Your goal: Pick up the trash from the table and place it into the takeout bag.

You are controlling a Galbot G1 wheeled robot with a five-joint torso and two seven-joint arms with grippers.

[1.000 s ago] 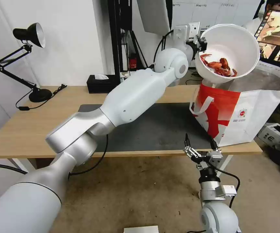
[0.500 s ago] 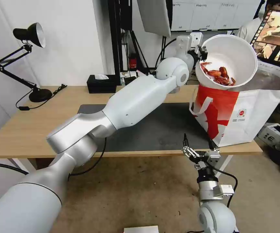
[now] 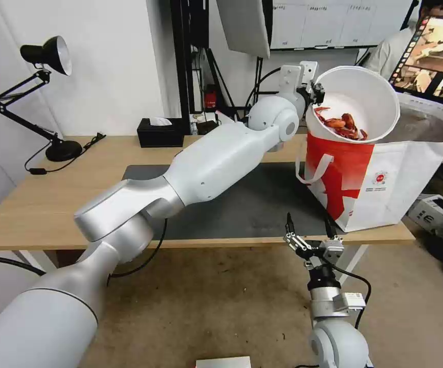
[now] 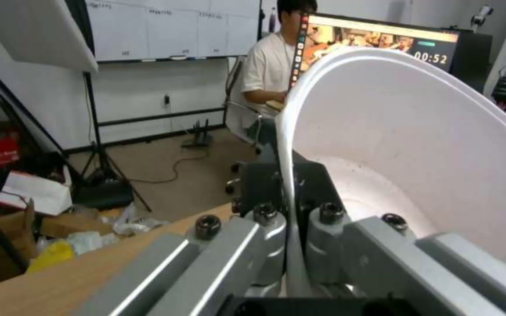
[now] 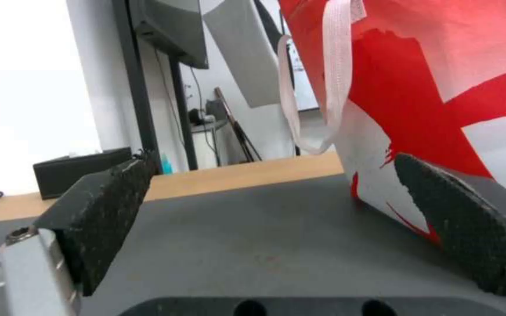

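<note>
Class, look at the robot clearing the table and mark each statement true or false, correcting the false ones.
1. The left hand grips the rim of the white bowl. True.
2. The bowl is empty. False: red crayfish shells lie inside it.
3. The bowl is tilted at the mouth of the takeout bag. True.
4. The right hand is shut on a tissue. False: it is open and holds nothing, by the near table edge.
5. The takeout bag lies flat on the floor. False: it stands on the table.
</note>
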